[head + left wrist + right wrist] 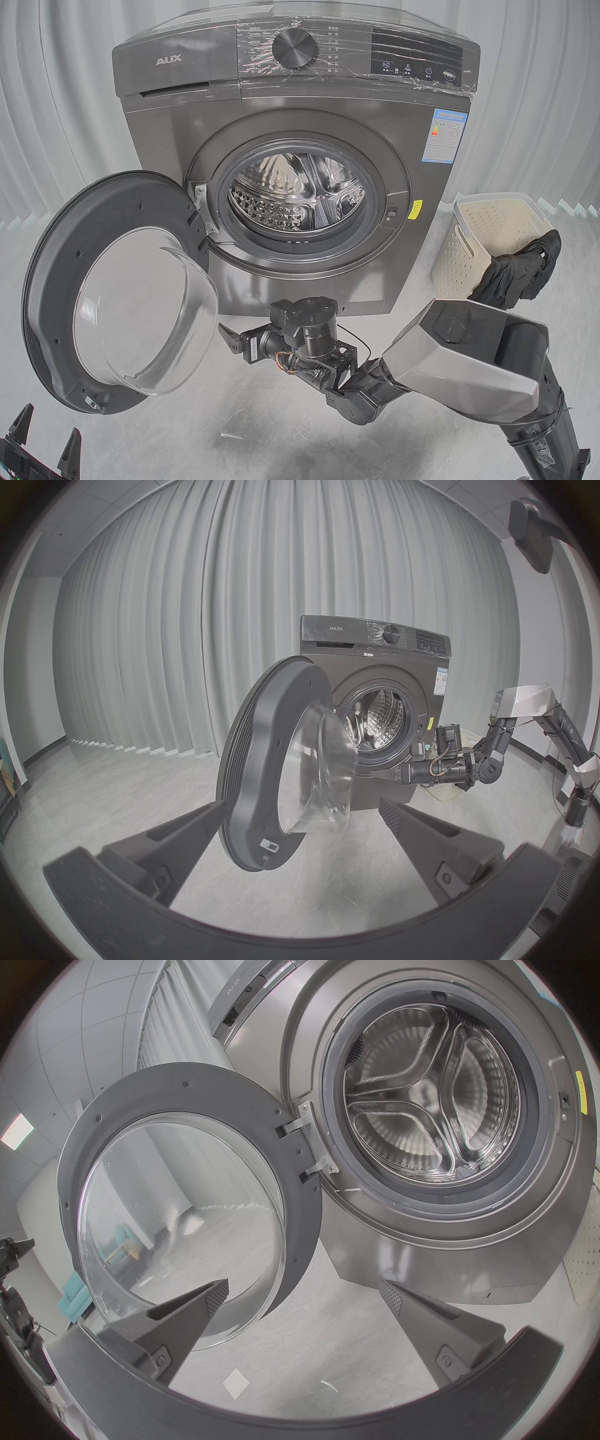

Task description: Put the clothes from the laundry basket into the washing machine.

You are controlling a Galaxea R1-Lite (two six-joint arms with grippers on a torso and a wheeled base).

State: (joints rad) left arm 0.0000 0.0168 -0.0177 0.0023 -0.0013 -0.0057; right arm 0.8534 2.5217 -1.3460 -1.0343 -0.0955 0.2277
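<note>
The grey washing machine [294, 125] stands with its round door [119, 287] swung wide to the left, and its steel drum [294, 190] holds nothing. To the machine's right a cream laundry basket [481, 234] sits on the floor. A black garment [522, 272] hangs over the basket's front rim. My right gripper [230, 340] is open with nothing in it. It hangs low in front of the machine, below the drum opening and pointing toward the door. In the right wrist view its fingers [209, 1294] stand apart before the door [181, 1204] and drum [431, 1091]. My left gripper [300, 811] is open, low at the left, facing the door's inner side [269, 761].
Pleated white curtains [50, 94] run behind the machine. The open door takes up the floor to the left of the machine. Bare grey floor [219, 431] lies in front. The basket's perforated wall [587, 1254] shows beside the machine in the right wrist view.
</note>
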